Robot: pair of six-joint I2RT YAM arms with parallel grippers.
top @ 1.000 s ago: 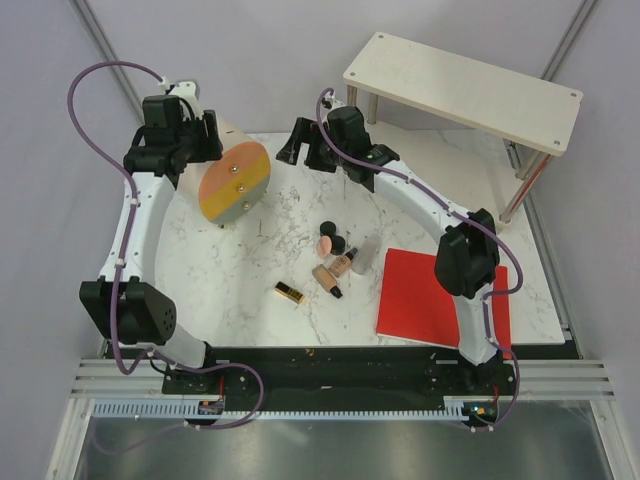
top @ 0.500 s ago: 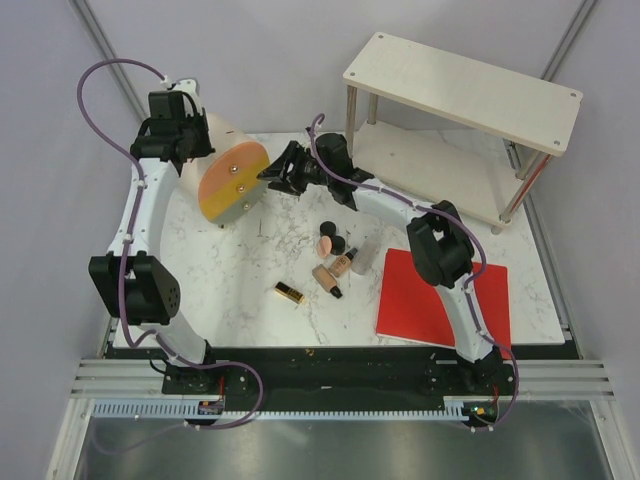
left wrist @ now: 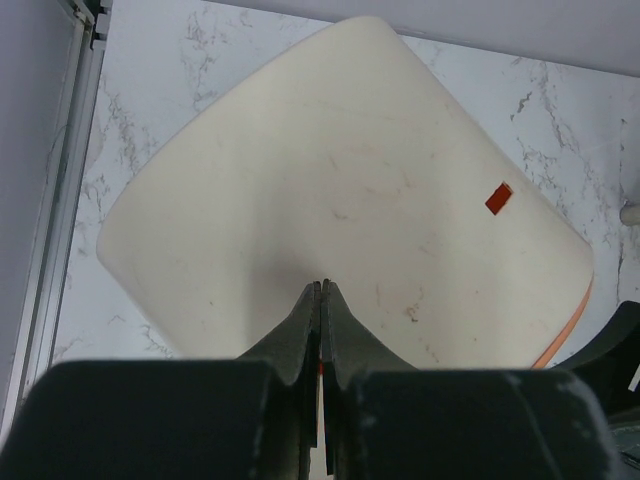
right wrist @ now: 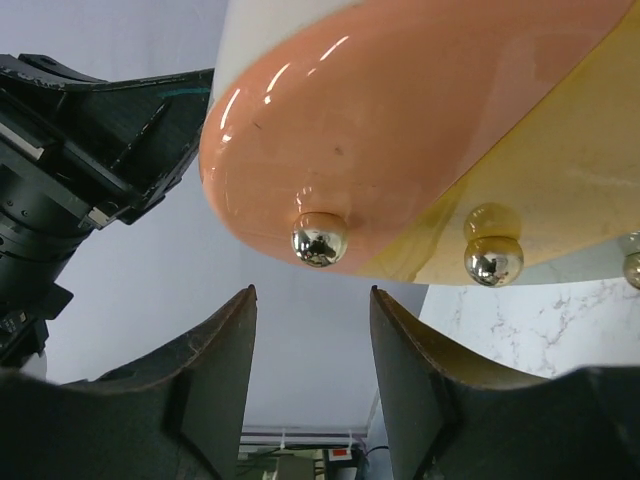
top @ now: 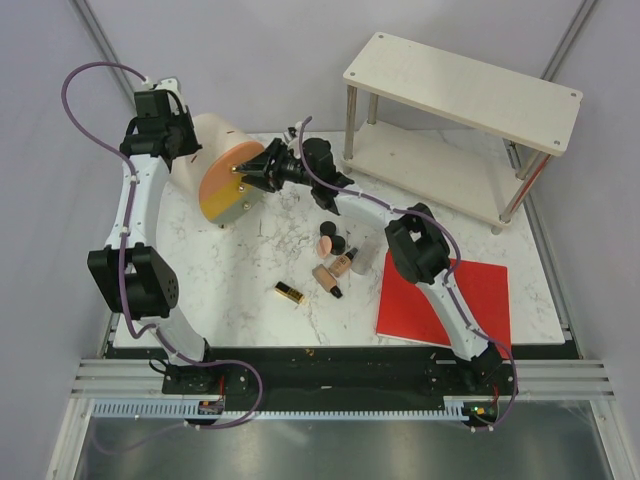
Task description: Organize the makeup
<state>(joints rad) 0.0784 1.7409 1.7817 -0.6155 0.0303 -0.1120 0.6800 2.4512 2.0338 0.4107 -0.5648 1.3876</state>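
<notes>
The makeup lies mid-table: a peach puff [top: 325, 246], black compacts [top: 329, 229], two beige tubes with black caps [top: 343, 263] [top: 327, 281] and a gold-and-black lipstick [top: 289, 292]. At the back left the cream case [top: 213, 135] stands on its side, its orange-yellow lid [top: 228, 187] facing the makeup. My left gripper [left wrist: 321, 284] is shut, its tips against the case's cream back [left wrist: 340, 180]. My right gripper [right wrist: 312, 295] is open at the lid [right wrist: 420, 120], with a metal ball knob [right wrist: 319, 241] just beyond its fingertips and nothing between them.
A flat red sheet [top: 470, 300] lies at the front right, partly under the right arm. A two-level wooden shelf [top: 460, 88] stands at the back right. A pale tube [top: 362, 255] lies beside the makeup. A second knob [right wrist: 493, 262] sits on the yellow part.
The left gripper has shut and moved slightly left and down. The right arm has swung left to the lid's knobs and its jaws have narrowed. The case shows more of its cream body.
</notes>
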